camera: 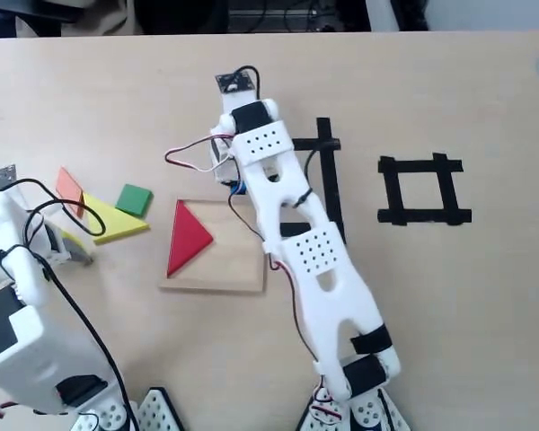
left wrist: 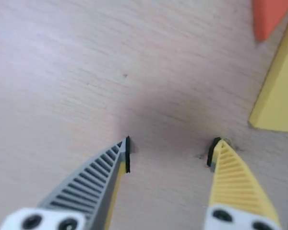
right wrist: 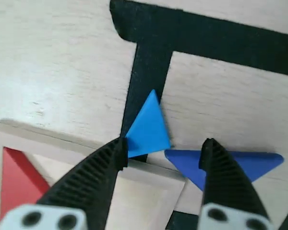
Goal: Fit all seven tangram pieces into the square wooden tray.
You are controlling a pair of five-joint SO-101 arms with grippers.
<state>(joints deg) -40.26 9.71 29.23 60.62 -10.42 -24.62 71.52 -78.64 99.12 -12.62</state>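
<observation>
Near the table's left edge, our left gripper [left wrist: 170, 152] is hanging open over bare wood, beside the yellow triangle [left wrist: 278, 96]. Further on, the tray [camera: 216, 269] is holding the red triangle [camera: 187, 237]. At its far right corner our right gripper [right wrist: 164, 146] is standing open astride the light-blue triangle [right wrist: 148, 129]. We are judging this the pick. We should be centring first, keeping one finger off the tray rim and the other off the dark-blue triangle [right wrist: 221, 163]. From above, the arm is hiding that corner, and we cannot tell whether the piece is touching the rim.
</observation>
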